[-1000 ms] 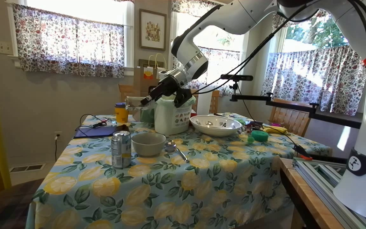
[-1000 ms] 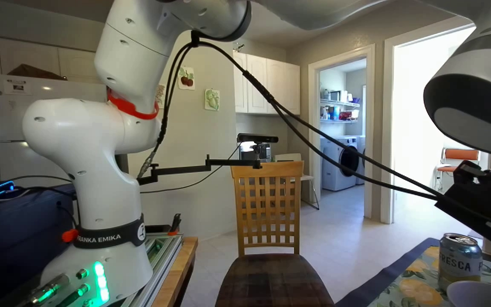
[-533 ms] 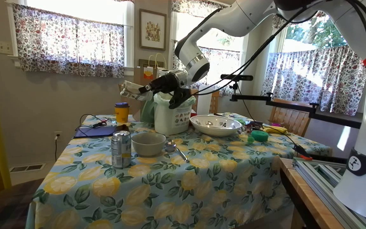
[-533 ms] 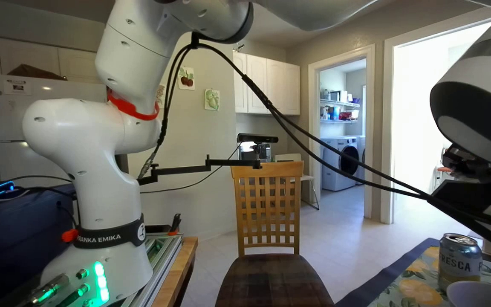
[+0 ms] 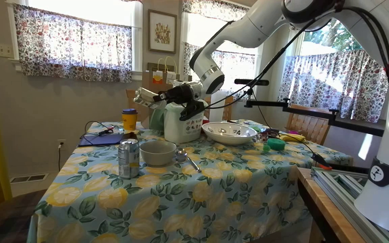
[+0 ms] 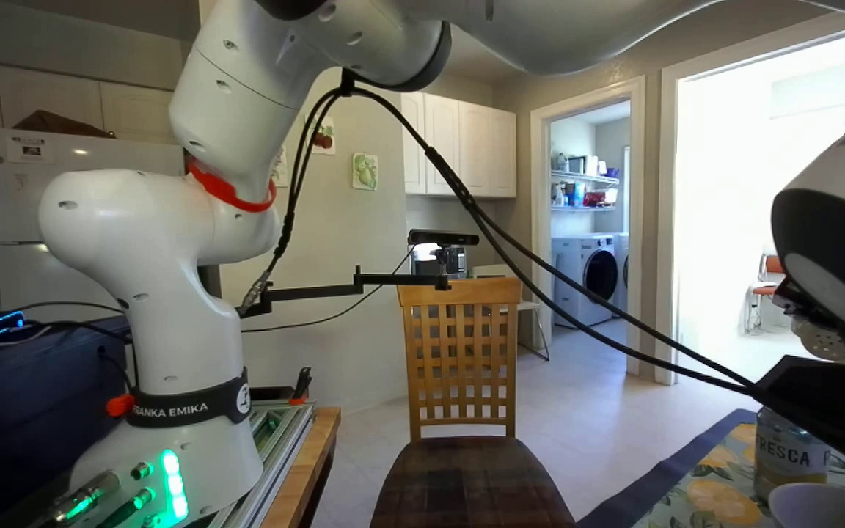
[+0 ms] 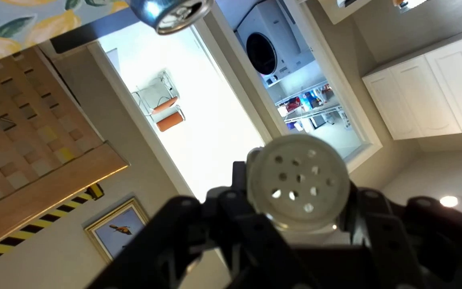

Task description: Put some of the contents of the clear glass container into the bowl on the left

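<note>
With the hand (image 5: pixel 159 97) firmly closed on the container (image 5: pixel 143 97), holding it tilted in the air, higher than the grey bowl (image 5: pixel 158 154) on the worktop (image 5: pixel 222 156)

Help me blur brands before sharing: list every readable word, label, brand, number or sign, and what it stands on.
"FRESCA": drinks can.
"F", a cut-off word: the same can's right edge.
"FRANKA EMIKA": black band on the robot's base, first letter hard to see.
Too small to read: print on the pale tub, paper bag, yellow cup and fridge note.
</note>
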Tool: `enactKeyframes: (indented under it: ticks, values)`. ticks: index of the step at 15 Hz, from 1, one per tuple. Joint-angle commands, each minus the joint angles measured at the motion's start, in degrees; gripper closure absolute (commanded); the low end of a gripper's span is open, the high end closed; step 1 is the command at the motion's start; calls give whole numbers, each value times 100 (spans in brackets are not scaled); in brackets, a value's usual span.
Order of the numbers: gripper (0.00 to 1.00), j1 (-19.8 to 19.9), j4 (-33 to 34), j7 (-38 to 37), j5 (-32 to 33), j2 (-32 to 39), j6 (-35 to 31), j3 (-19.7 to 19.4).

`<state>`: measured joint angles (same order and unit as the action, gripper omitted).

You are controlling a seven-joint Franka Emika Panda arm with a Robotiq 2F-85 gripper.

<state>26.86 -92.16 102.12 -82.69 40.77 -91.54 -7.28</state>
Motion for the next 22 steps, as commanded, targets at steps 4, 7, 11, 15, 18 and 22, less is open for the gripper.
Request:
enactKeyframes:
  ticks: [4, 7, 11, 15, 18, 22]
  values:
    - [75, -29, 439, 280, -194, 515, 238, -84]
    - [75, -24, 552, 318, -218, 678, 294, -52]
    - [75, 38, 802, 226, -428, 941, 531, 3]
    - [75, 31, 1041, 204, -527, 1160, 719, -32]
    - [75, 94, 1242, 170, -556, 1320, 960, -2]
    - [75, 158, 1529, 79, -827, 1489, 1143, 40]
